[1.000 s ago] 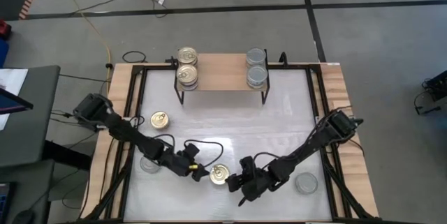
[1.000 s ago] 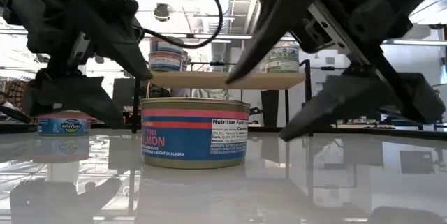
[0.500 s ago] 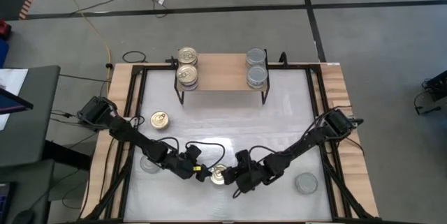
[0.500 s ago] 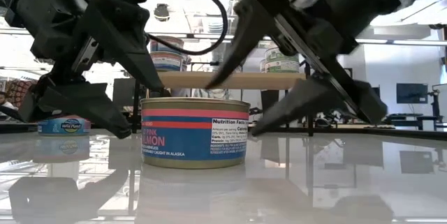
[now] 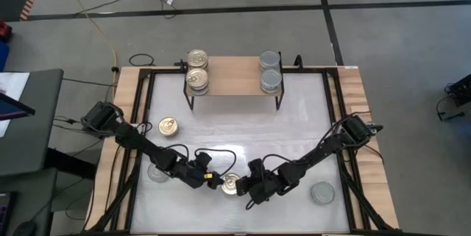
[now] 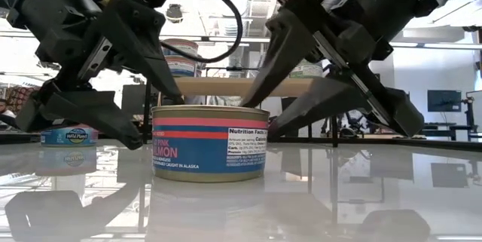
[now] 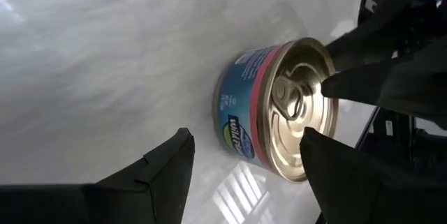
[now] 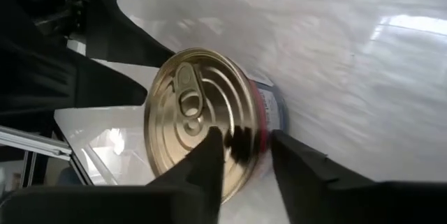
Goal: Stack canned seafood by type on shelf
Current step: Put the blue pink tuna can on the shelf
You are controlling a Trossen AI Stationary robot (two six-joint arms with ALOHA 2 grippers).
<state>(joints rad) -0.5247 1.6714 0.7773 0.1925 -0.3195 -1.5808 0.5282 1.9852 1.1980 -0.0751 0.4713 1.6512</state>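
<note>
A: Salmon can (image 6: 209, 143), gold pull-tab lid, upright on the bench (image 5: 294, 129) at the near edge, middle.

B: Pincers?

A: Right pincer (image 5: 245, 189) is down at the can's right side, fingers narrowed over the lid rim; a firm grip I cannot tell. Left pincer (image 5: 211, 181) sits just left, fingers apart, holding nothing.

B: The shelf (image 5: 234, 78)?

A: Far side. Gold-lidded cans (image 5: 196, 70) left, silver-lidded cans (image 5: 270, 71) right.
</note>
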